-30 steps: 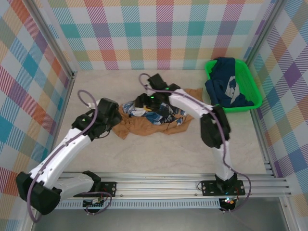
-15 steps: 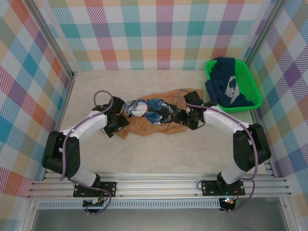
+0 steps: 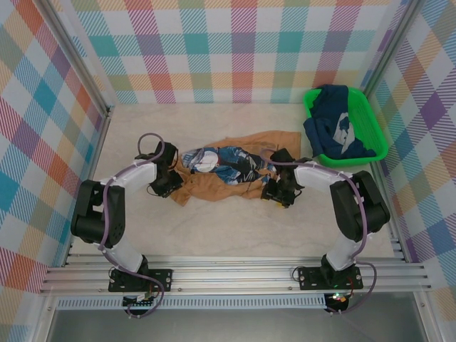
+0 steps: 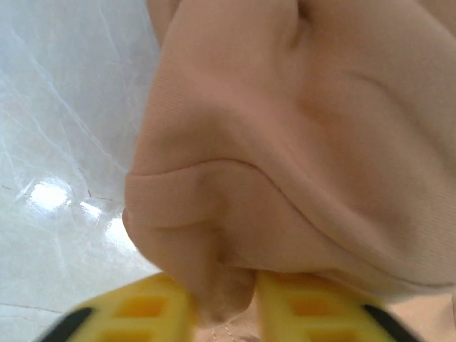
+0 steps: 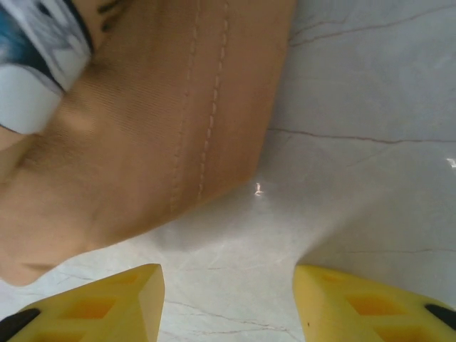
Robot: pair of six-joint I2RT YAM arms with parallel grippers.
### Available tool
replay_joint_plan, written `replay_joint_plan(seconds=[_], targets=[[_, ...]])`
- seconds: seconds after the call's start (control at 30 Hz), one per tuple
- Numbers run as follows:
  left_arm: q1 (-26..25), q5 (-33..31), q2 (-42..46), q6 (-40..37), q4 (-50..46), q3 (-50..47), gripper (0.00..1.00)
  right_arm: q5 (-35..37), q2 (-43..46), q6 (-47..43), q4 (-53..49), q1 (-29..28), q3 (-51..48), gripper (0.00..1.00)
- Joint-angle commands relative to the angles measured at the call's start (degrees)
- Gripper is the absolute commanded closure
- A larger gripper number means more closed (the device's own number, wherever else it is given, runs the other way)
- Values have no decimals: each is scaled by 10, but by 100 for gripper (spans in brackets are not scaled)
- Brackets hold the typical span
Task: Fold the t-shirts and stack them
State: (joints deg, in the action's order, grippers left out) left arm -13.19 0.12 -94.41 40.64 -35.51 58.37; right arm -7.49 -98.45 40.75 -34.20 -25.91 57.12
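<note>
The tan-orange t-shirt (image 3: pixel 214 187) lies crumpled mid-table, its blue-and-white cartoon print (image 3: pixel 228 162) bunched on top. My left gripper (image 3: pixel 171 187) sits at the shirt's left edge. In the left wrist view the left gripper (image 4: pixel 224 310) is shut on a fold of the tan cloth (image 4: pixel 285 142). At the shirt's lower right corner my right gripper (image 3: pixel 273 192) rests low on the table. Its wrist view shows the right gripper (image 5: pixel 228 299) open over bare table, the stitched hem (image 5: pixel 164 121) just ahead of its fingertips. The navy t-shirt (image 3: pixel 335 125) lies heaped in the basket.
The green plastic basket (image 3: pixel 311 96) stands at the back right, against the checked wall. Checked walls close in the left, back and right sides. Pale bare tabletop (image 3: pixel 235 228) stretches between the shirt and the arm bases at the near rail.
The right gripper left the shirt's top and came down to its lower right corner. The left arm reached down, its gripper staying at the shirt's left edge. The shirt stayed much as it was.
</note>
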Motion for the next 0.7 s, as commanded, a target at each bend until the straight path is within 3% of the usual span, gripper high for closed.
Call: replay_joint_plan(seconds=[0.0,0.17,0.33,0.5,0.67], targets=[[5,-17,25,-19,2,20,93,23,-34,9,46,-2,26,53],[5,-56,73,-20,-31,33,100,32,-78,-1,52,-2,80,62],[6,-83,135,-13,-54,39,100,55,-101,-9,39,-2,115,83],[9,-98,173,-14,-78,43,100,85,-58,-18,27,-2,115,81],[11,-110,203,-7,-85,39,100,114,-16,-33,16,1,106,67]])
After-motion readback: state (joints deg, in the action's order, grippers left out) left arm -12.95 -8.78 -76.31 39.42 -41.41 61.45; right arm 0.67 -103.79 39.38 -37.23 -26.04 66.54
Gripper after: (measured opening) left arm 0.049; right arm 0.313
